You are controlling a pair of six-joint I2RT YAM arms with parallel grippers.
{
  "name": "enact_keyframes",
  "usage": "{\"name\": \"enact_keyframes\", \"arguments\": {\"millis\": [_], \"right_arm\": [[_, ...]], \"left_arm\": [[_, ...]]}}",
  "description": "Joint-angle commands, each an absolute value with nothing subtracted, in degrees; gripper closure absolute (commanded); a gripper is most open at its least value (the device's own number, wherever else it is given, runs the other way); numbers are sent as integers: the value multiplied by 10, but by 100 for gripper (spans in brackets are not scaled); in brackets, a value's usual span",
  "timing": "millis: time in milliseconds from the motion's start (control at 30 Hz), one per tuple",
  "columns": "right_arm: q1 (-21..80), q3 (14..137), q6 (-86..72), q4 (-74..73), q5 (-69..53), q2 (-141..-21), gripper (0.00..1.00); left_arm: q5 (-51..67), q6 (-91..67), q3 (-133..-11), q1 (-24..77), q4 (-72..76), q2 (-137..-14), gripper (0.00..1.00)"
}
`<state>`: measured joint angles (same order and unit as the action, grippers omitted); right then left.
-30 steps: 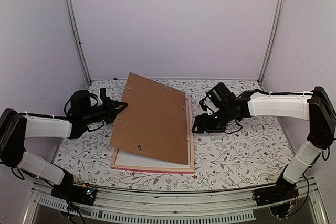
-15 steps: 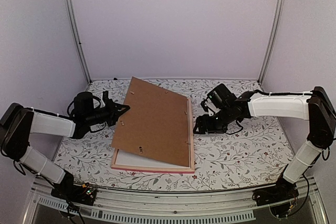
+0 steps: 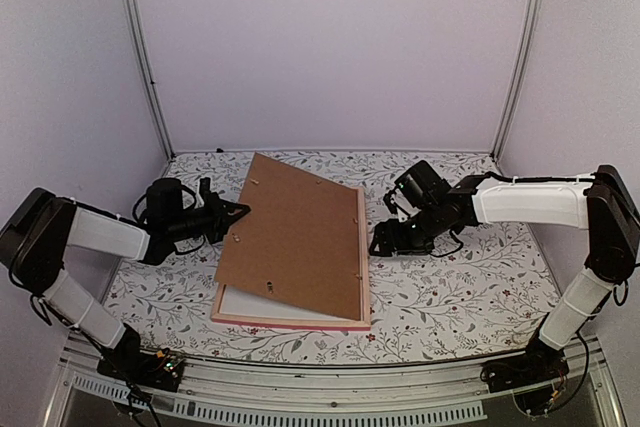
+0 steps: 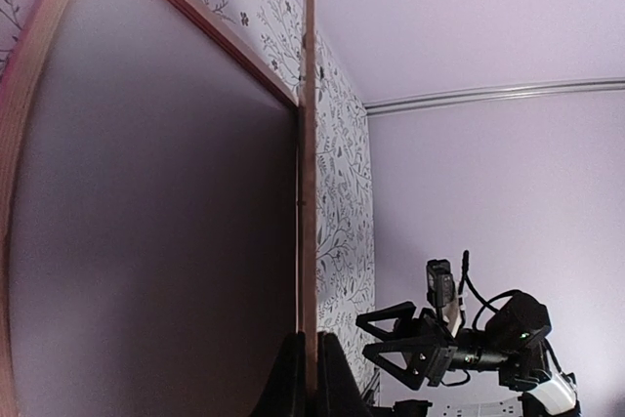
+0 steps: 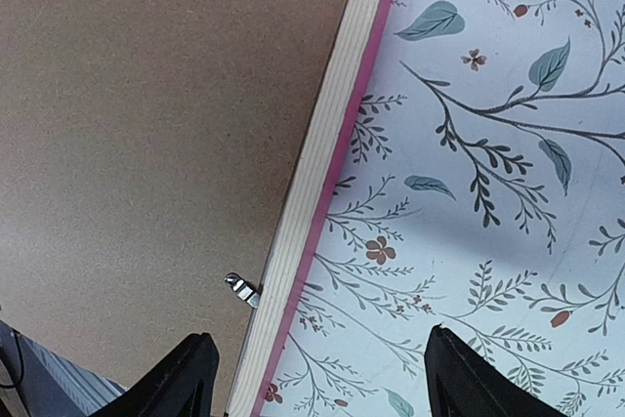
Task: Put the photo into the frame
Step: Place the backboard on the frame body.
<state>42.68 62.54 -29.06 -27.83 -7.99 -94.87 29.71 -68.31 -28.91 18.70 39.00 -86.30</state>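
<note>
The frame (image 3: 292,319), with a thin pink border, lies flat on the table with a white sheet (image 3: 250,301) showing inside it. A plain brown backing board (image 3: 295,232) leans over it, left edge raised. My left gripper (image 3: 238,213) is shut on that raised edge. The left wrist view shows the board edge-on (image 4: 309,144) between my shut fingers (image 4: 290,378), with the frame's border (image 4: 195,15) beyond. My right gripper (image 3: 381,238) is open and empty, just right of the frame's rail (image 5: 322,192), near a metal tab (image 5: 242,288). The photo is not in view.
The table carries a floral-patterned cloth (image 3: 450,287). Pale walls and two metal posts (image 3: 140,47) close in the back and sides. Small metal tabs dot the board's back (image 3: 267,285). My right gripper also shows in the left wrist view (image 4: 410,349).
My left gripper has lowered the board's raised left edge a little toward the frame, so the board tilts less. The right arm has barely moved.
</note>
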Motion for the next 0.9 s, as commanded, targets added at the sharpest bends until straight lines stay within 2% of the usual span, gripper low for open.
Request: {"name": "enact_keyframes", "arguments": {"millis": [0,667,867], "right_arm": [[422,617,-285,-271,-69,-931,23],[422,616,-284,-263,-77,-952,23],[422,616,-284,-259,-79,-958,23]], "left_arm": [[315,-695,-310,188,454,-866,100],[307,-683,-274,190,467,-877,100],[307,-677,-263,193,471,-889,95]]}}
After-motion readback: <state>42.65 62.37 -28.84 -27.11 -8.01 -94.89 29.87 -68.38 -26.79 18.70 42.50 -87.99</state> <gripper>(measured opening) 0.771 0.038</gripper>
